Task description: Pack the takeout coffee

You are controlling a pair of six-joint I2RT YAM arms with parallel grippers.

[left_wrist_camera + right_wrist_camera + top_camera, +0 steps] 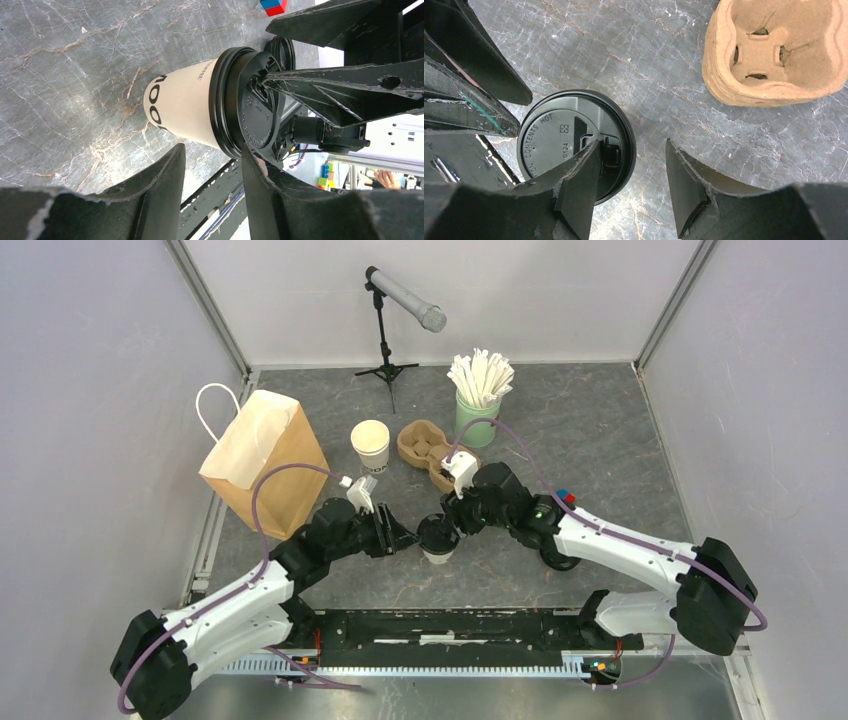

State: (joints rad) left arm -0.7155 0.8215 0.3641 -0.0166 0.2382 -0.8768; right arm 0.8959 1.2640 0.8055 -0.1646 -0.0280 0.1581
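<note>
- coffee cup (437, 538) upright on the table (600, 430), black lid (554, 140) on, about midway along the near edge and a little in from it.
- long axis vertical; dark print on the side wall, plain in the left wrist view (175, 105).
- left gripper (405, 538) in from the left, level with the lid rim, jaws spread; in its own view (212, 150) cup wall just off the fingertips, lid rim at or against one finger, cannot tell which. no pinch seen.
- right gripper (452, 522) in from the far right, over the lid, jaws spread; in its own view (631, 145) one finger above the lid, the other above bare table beside the cup. holding nothing.
- deciding relation: cup between the two grippers, both right at it; left one slanted down at the lid rim, jaws spread along the upright axis; right one on top, off-centre.
- judged: left better set for a side grasp; needs a wrist turn and a short push forward so the wall sits between the pads.
- paper bag (262, 455) by the left edge toward the far-left corner, mouth up, well apart from the cup, on the left arm's side.
- cardboard tray (430, 448) beyond the cup toward the far edge.
- risk, as a guess: crowding, one gripper tipping the cup against the other.
</note>
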